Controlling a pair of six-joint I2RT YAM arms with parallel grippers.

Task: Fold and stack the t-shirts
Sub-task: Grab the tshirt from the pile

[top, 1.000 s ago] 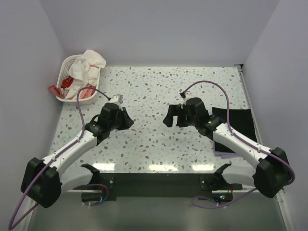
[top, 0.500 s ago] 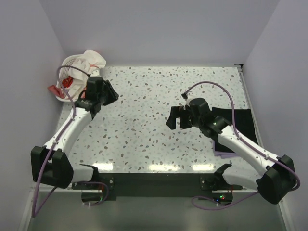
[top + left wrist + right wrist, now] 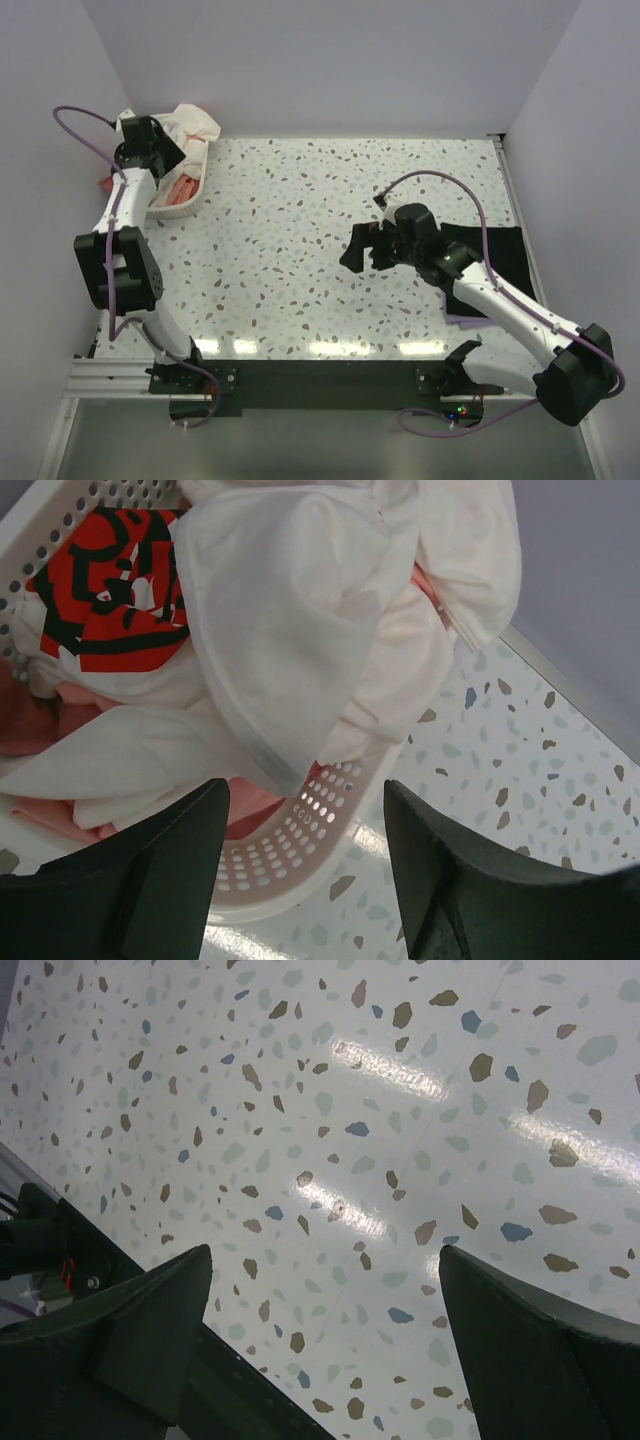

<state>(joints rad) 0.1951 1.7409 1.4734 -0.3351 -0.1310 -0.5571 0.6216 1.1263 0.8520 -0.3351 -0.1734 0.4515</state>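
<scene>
A cream-white t-shirt (image 3: 300, 610) with a red and black print (image 3: 110, 580) is heaped in the white basket (image 3: 290, 850), with salmon-pink cloth (image 3: 250, 805) under it. My left gripper (image 3: 305, 880) hangs open just above the basket's near rim, holding nothing. From above, that left gripper (image 3: 155, 150) sits over the basket (image 3: 185, 205) at the far left corner, beside the white t-shirt (image 3: 192, 124). On the right lies a folded black t-shirt (image 3: 497, 250) on a lilac one (image 3: 462, 318). My right gripper (image 3: 362, 250) hovers open and empty over bare table (image 3: 330, 1160).
Walls close in the table on the left, back and right. A red scrap of cloth (image 3: 108, 183) hangs outside the basket by the left wall. The speckled tabletop (image 3: 300, 220) stretches between the two arms. A black rail (image 3: 60, 1250) shows at the right wrist view's lower left.
My left arm swung from the table's middle out to the basket at the far left, and its jaws spread wider. The right arm hardly moved.
</scene>
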